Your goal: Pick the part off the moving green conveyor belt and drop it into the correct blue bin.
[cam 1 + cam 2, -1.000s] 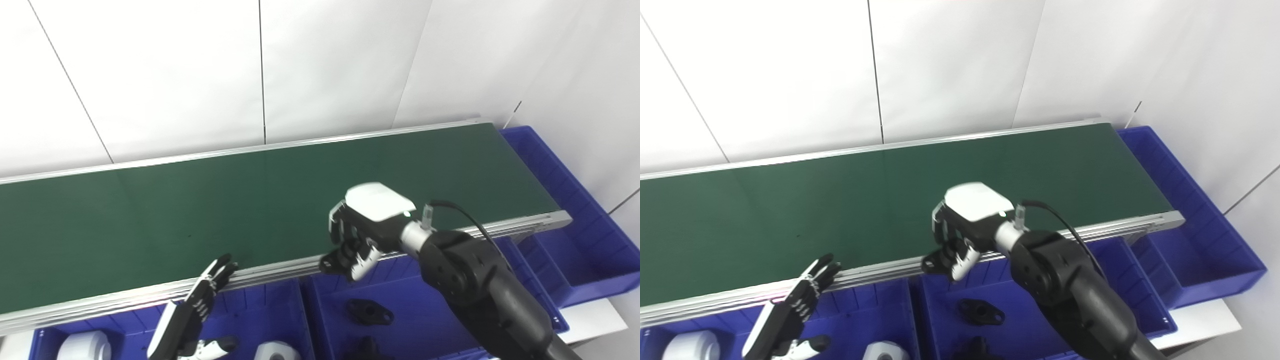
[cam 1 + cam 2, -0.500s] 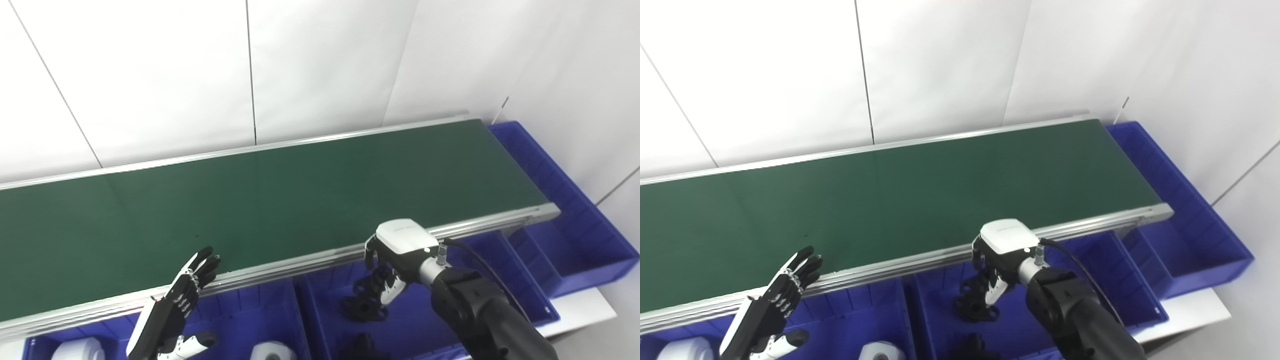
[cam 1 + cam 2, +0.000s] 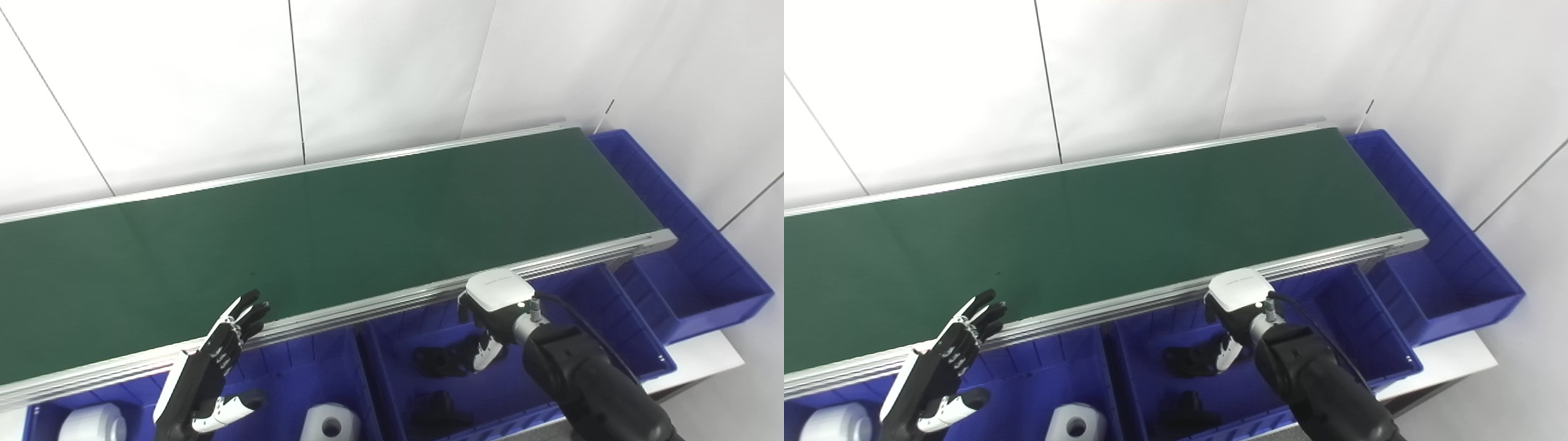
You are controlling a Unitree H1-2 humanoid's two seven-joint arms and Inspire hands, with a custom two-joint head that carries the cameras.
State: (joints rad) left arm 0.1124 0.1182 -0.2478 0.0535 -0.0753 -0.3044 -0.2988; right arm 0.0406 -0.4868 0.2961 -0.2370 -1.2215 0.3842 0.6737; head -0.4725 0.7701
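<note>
The black part (image 3: 442, 360), a flat flanged bracket, lies in the blue bin (image 3: 637, 343) just left of the right hand (image 3: 490, 315), whose fingers hang loosely apart, empty; left hand (image 3: 208, 373) spread open

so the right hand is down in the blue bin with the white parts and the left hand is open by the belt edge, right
Not quite. The right hand is down in the blue bin with the black parts; the white parts lie in the next bin over, as the left eye view shows. The left hand is open by the belt edge.

belt (image 3: 367, 208) dark green | bins (image 3: 692, 269) blue | parts (image 3: 444, 361) black | cylinders (image 3: 331, 422) white
</note>
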